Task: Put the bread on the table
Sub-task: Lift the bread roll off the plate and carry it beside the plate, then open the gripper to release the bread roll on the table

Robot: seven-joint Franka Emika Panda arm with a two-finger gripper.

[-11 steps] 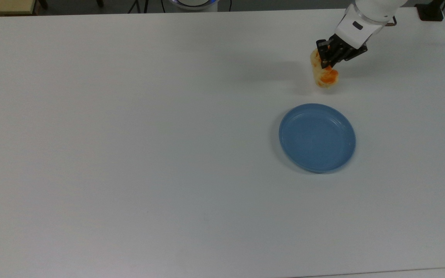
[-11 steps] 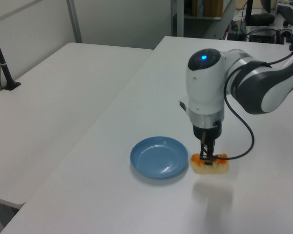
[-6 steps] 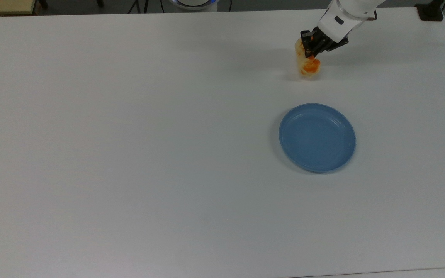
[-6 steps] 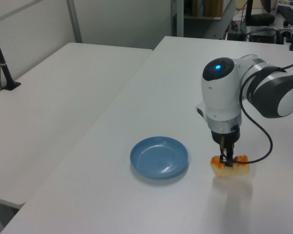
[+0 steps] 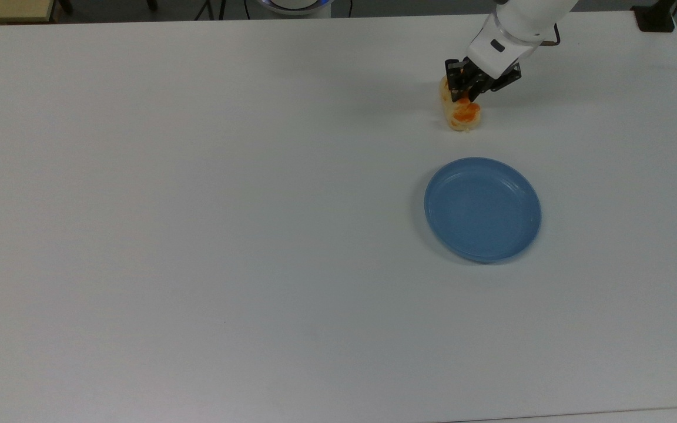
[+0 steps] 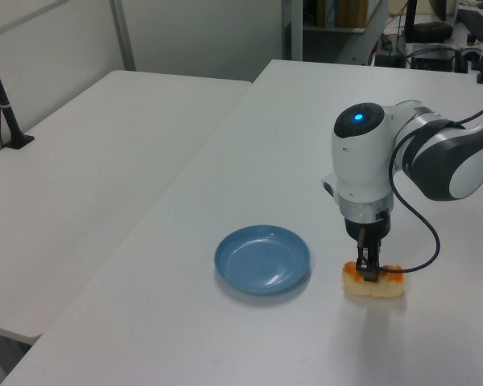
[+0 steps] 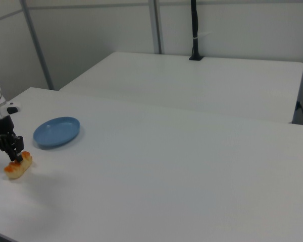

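A: What changes now?
B: The bread (image 6: 373, 281) has come down onto the table (image 5: 197, 205), beside the blue plate (image 5: 482, 208).
A: And the gripper (image 6: 368, 272)?
B: Still around the bread; releasing it now

A round blue plate (image 5: 482, 209) sits right of centre in the top view, with nothing on it. In the left view it lies just below the middle of the frame; in the right view, at the middle left. A second white tabletop (image 7: 192, 80) stands behind, bearing a black clamped pole (image 7: 194, 30). Grey partition panels (image 7: 91, 35) line the background.
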